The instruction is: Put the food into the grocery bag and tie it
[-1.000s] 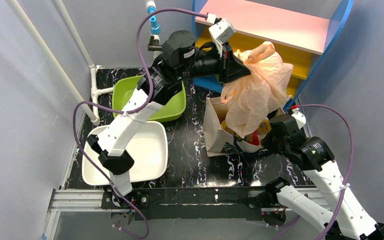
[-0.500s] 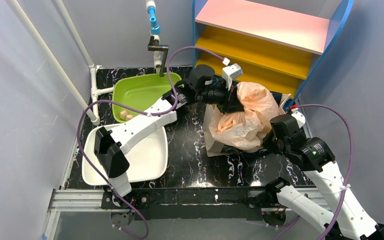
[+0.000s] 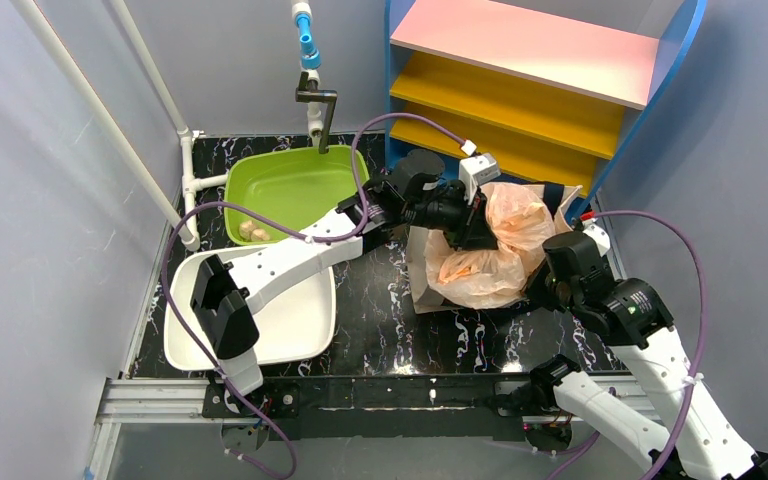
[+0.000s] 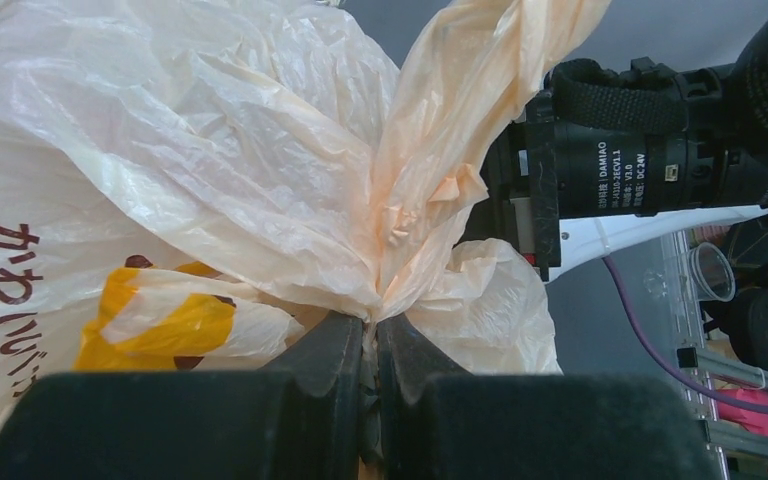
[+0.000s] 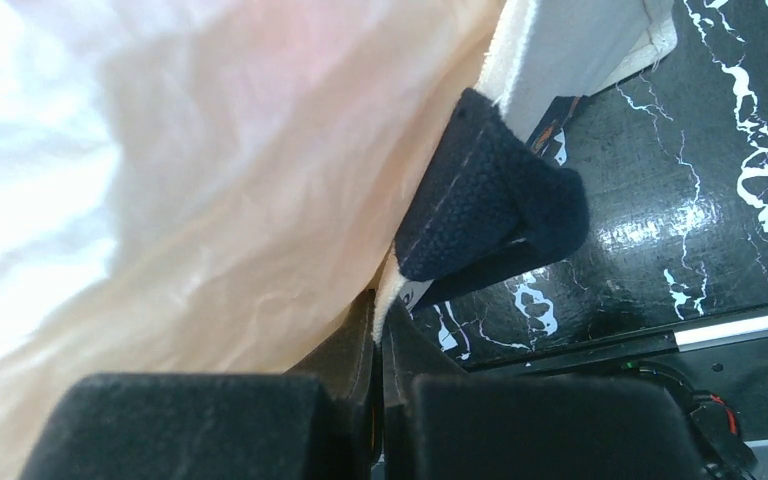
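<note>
Beige grocery bag lower, flatter now.

The left pincer has swung down from high, lowering the grocery bag onto the canvas tote.

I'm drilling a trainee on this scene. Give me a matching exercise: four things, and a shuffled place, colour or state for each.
Things:
1. grocery bag
2. green basin
3. white basin
4. top shelf board

Descriptions:
A. pink
B. near left of the table
C. pinched in the left end effector
D. below the tap, pale lumps inside

Pairs: 1-C, 2-D, 3-B, 4-A
</note>
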Robot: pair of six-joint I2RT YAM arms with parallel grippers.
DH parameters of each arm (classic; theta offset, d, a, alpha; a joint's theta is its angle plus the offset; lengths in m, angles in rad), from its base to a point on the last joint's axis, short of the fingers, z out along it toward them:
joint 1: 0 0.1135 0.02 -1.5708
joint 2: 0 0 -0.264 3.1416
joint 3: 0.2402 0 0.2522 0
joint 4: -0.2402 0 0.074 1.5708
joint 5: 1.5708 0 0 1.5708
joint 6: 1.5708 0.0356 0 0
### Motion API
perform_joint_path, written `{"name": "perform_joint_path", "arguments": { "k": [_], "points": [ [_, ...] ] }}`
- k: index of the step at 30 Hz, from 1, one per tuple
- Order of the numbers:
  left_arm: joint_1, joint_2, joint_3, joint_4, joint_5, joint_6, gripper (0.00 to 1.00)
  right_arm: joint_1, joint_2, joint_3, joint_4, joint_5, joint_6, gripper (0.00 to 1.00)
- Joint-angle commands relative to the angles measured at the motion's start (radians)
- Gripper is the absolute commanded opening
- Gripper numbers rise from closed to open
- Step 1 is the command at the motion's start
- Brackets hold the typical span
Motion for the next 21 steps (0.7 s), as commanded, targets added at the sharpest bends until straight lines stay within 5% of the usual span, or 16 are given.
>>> {"name": "perform_joint_path", "arguments": {
  "k": [1,21],
  "points": [
    [-0.011,0.002,-0.025,-0.024,-0.005,0.039,0.00,-0.001,-0.022,0.015,0.019,-0.040,0.004,0.01],
    [-0.013,0.226,-0.067,0.009,-0.064,0.049,0.00,-0.001,-0.031,0.033,0.015,-0.086,0.015,0.01]
  ]
}}
